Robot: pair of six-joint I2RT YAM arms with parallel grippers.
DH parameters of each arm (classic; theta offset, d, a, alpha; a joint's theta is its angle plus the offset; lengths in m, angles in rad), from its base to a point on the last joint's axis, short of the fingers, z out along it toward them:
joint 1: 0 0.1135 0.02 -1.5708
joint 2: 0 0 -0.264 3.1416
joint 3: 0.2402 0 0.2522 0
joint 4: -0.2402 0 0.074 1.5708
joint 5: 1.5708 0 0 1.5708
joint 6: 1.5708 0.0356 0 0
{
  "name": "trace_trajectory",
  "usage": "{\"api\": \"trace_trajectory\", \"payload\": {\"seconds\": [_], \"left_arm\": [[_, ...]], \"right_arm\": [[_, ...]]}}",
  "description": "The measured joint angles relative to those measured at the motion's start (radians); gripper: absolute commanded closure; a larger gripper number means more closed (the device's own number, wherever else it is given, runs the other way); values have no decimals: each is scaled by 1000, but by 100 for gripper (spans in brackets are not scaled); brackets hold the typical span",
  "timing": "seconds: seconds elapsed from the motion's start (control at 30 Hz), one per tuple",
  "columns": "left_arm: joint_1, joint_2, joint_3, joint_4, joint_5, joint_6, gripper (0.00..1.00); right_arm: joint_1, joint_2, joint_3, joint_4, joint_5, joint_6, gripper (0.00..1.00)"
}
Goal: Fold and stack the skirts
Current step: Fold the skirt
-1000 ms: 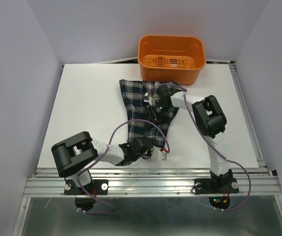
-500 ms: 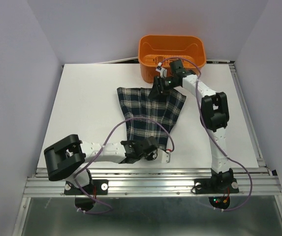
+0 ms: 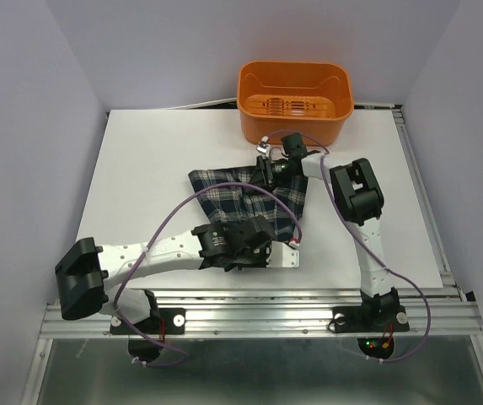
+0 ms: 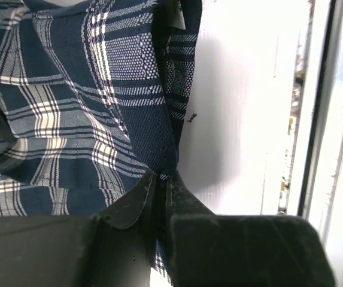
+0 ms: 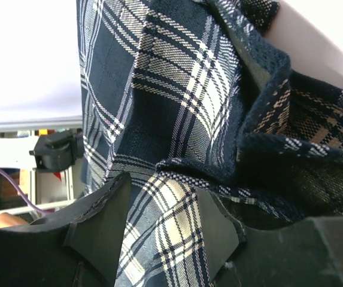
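The skirt has slid left, away from the basket. The left end effector pinches its near edge. The right end effector's hold is unclear, and folding looks underway.

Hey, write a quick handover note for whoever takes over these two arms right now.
Left pincer: shut on the skirt's near edge.
Right pincer: at the far edge, fingers apart over cloth; grip unclear.
Skirt: one in view, rumpled on the table in front of the basket.
Done: no finished fold, no stack.
To do: fold it flat, then stack.
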Motion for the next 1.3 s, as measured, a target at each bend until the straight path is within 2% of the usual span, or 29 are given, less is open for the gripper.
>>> {"api": "trace_trajectory", "payload": {"seconds": [0.33, 0.5, 0.73, 0.83, 1.0, 1.17, 1.3], "left_arm": [[0, -20, 182, -230, 120, -42, 100], [12, -20, 300, -313, 169, -42, 100], [124, 11, 351, -367, 237, 24, 100], [151, 23, 350, -383, 263, 68, 100], [141, -12, 303, -410, 335, 158, 100], [137, -48, 261, -467, 386, 202, 100], [137, -48, 261, -483, 412, 220, 100]], "right_arm": [[77, -188, -291, 31, 57, -101, 48], [192, -290, -420, 21, 106, -170, 48], [298, -352, -484, -15, 150, -216, 47], [295, -352, -446, -78, 180, -233, 43], [265, -348, -273, -215, 264, -278, 32], [219, -317, -34, -295, 334, -333, 32], [198, -245, 106, -311, 383, -369, 38]]}}
